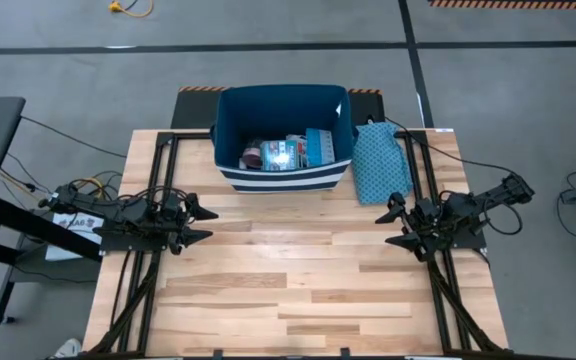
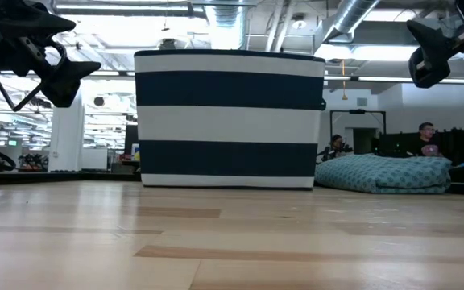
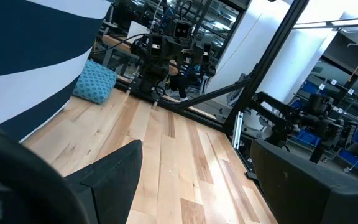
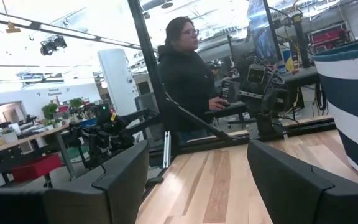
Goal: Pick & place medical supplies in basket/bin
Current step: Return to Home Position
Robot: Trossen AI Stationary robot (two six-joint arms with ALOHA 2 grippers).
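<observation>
The navy bin with white stripes (image 1: 284, 135) stands at the table's far middle, and fills the centre of the low view (image 2: 230, 117). Inside it lie several supplies: a pink roll (image 1: 253, 153), a light-blue packet (image 1: 279, 153) and a teal flat box (image 1: 319, 146). My left gripper (image 1: 206, 222) hovers open above the table's left side, pointing right. My right gripper (image 1: 388, 227) hovers open above the right side, pointing left. Both hold nothing. The swab stick and green tape roll cannot be made out.
A teal dotted cloth (image 1: 380, 162) lies folded right of the bin, near the table's far right edge. Bare wood stretches between the two grippers and toward the near edge. A person (image 4: 188, 74) stands beyond the table in the right wrist view.
</observation>
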